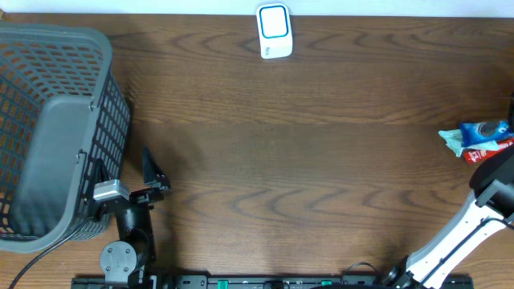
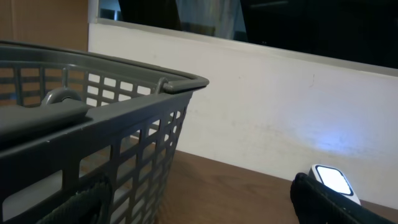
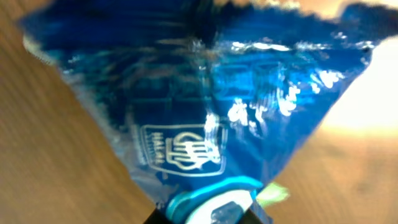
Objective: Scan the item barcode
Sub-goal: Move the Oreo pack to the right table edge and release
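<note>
Blue, glossy foil fills almost the whole right wrist view: the snack packet [image 3: 205, 106] spreads out like a fan from a narrow pinched end at the bottom of the picture to a wide, crinkled top edge. Its surface is creased and throws back bright white glints. A small white-outlined emblem is printed on the lower left of the face, and a curved cyan band with a pale patch runs across the narrow end, with a touch of light green beside it. The print is too blurred to read.

Right at that narrow end, the right end effector [image 3: 208, 216] is clamped tight on the foil, and only its dark tips show.

From overhead, the packet sits at the far right edge of the wooden bench [image 1: 305, 177], about halfway up the picture, with a teal packet to its left and a red one along its lower side. Whether it touches the wood cannot be told.

The white scanner [image 1: 274, 30], its face ringed in blue, stands at the far middle edge, well apart from the packet. The left end effector [image 1: 127, 172] holds nothing, its jaws spread wide, just beside the grey mesh basket [image 1: 112, 120] at the left.
</note>
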`<state>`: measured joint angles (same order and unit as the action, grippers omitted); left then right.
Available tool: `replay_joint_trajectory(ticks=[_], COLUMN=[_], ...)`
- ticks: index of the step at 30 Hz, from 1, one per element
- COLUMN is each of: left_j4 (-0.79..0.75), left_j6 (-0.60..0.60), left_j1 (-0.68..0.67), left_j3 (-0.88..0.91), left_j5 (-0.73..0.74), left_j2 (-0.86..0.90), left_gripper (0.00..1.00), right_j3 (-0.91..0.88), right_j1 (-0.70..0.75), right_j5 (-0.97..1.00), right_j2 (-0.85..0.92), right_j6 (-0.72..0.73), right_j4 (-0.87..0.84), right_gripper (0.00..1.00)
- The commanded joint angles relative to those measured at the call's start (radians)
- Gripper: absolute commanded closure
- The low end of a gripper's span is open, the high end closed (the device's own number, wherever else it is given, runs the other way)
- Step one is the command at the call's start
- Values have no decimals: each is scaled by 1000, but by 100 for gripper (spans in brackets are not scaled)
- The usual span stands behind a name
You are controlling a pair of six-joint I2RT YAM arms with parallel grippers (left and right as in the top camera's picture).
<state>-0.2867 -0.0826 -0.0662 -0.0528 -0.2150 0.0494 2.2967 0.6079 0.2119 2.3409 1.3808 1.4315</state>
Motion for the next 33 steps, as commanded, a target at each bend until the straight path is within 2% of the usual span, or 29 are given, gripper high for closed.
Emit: replay_joint_trajectory(ticks=[1, 5, 7, 14, 21, 22, 23, 24, 28, 31, 33], left_j4=[-1, -1, -1, -1, -1, -1, -1, -1, -1, -1, -1], left_j6=[-9, -9, -9, -9, -9, -9, -9, -9, -9, -9, -9], left_j1=[3, 3, 3, 3, 3, 3, 3, 3, 3, 3, 3], left_j3=[0, 0, 0, 0, 0, 0, 0, 0, 0, 0, 0], left_j5=[5, 5, 5, 5, 5, 5, 5, 5, 5, 5, 5], left_j2=[-7, -7, -7, -7, -7, -7, -7, -7, -7, -7, -7], left_gripper=[8, 8, 8, 8, 8, 8, 8, 8, 8, 8, 8], right_j3=[-3, -2, 2, 9, 9, 9, 9, 9, 9, 9, 9], right_j1=[-6, -5, -1, 27, -2, -17, -24, -32, -40, -40, -40], right_j5=[-144, -206, -233, -363, -427, -427, -427, -428, -455, -617, -688], right_j2=[59, 73, 66, -32, -254, -320, -351, -392, -515, -601, -653], right_j6=[47, 47, 40, -183, -500, -604, -648, -698, -808, -1082, -1149], right_j4=[-77, -178, -205, -202, -193, -193, -187, -171, -83, -50, -29], right_gripper=[82, 65, 52, 24, 22, 17, 4, 1, 1, 1, 1])
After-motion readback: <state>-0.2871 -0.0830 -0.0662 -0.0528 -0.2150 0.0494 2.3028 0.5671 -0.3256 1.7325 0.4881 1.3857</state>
